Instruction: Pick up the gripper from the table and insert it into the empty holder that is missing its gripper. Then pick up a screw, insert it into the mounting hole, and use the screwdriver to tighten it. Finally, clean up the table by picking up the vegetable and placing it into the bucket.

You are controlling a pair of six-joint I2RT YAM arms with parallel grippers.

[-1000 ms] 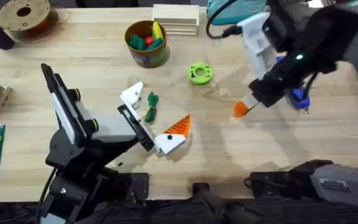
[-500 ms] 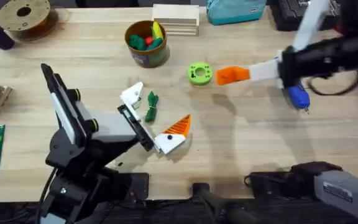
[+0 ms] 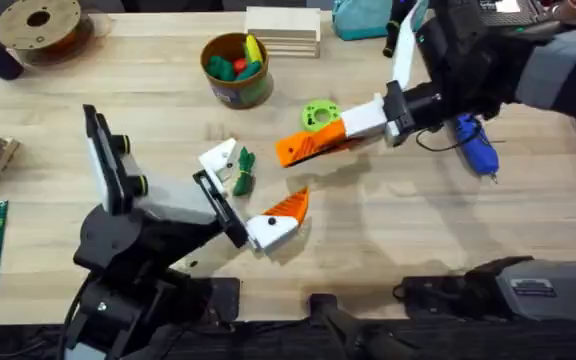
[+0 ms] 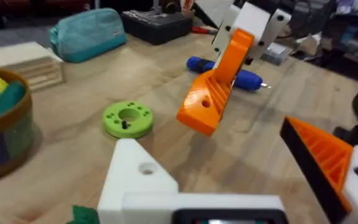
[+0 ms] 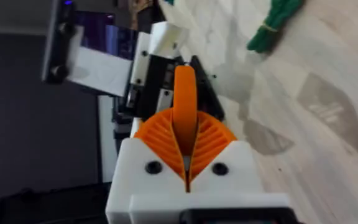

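While the right gripper (image 3: 320, 141) clamps the orange fingertip (image 3: 308, 146), it has swung in beside the green ring (image 3: 319, 115).
The empty holder (image 3: 218, 158), left of the ring, awaits insertion; the left gripper (image 3: 243, 190) stands open.

A robotics lab or maker workshop is showing itself here. A light wooden workbench (image 3: 528, 230) is carrying two robot arms whose bases are sitting at its near edge. A filament spool (image 3: 38, 25) of the kind used for 3D printing is lying at the far left corner, and the white and orange printed-looking plastic parts are fitting that. A stack of pale wooden boards (image 3: 283, 30) is resting at the back beside a teal zip pouch (image 4: 87, 34). A blue electric screwdriver (image 3: 475, 148) is lying on the right, and dark equipment with cables is crowding the far edge.
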